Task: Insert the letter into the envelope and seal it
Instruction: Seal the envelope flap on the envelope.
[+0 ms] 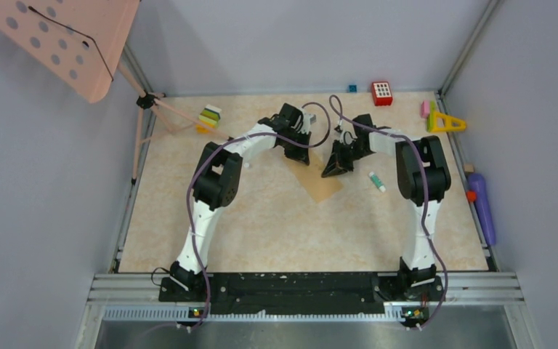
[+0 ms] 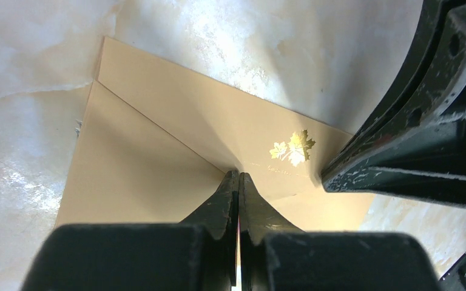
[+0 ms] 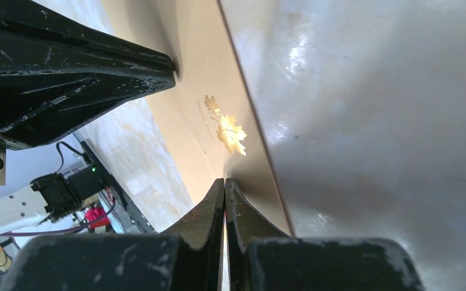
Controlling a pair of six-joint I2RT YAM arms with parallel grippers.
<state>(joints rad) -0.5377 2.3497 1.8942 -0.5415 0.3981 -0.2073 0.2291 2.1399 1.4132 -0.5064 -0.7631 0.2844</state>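
Observation:
The tan-brown envelope (image 1: pixel 321 186) lies flat on the table between both grippers. In the left wrist view its triangular flap (image 2: pixel 158 163) is folded down, with a gold maple leaf (image 2: pixel 293 148) near the point. My left gripper (image 2: pixel 238 174) is shut, its tips down on the envelope at the flap's point; in the top view it (image 1: pixel 296 151) stands at the envelope's far left corner. My right gripper (image 3: pixel 225 180) is shut, its tips on the envelope beside the gold leaf (image 3: pixel 230 134); it also shows in the top view (image 1: pixel 334 169). No letter shows.
A white and green tube (image 1: pixel 376 181) lies just right of the right gripper. A red block (image 1: pixel 382 93), a yellow triangle (image 1: pixel 447 122) and a purple bottle (image 1: pixel 482 207) sit along the back and right edges. Coloured blocks (image 1: pixel 209 117) and a pink stand (image 1: pixel 65 36) are at back left.

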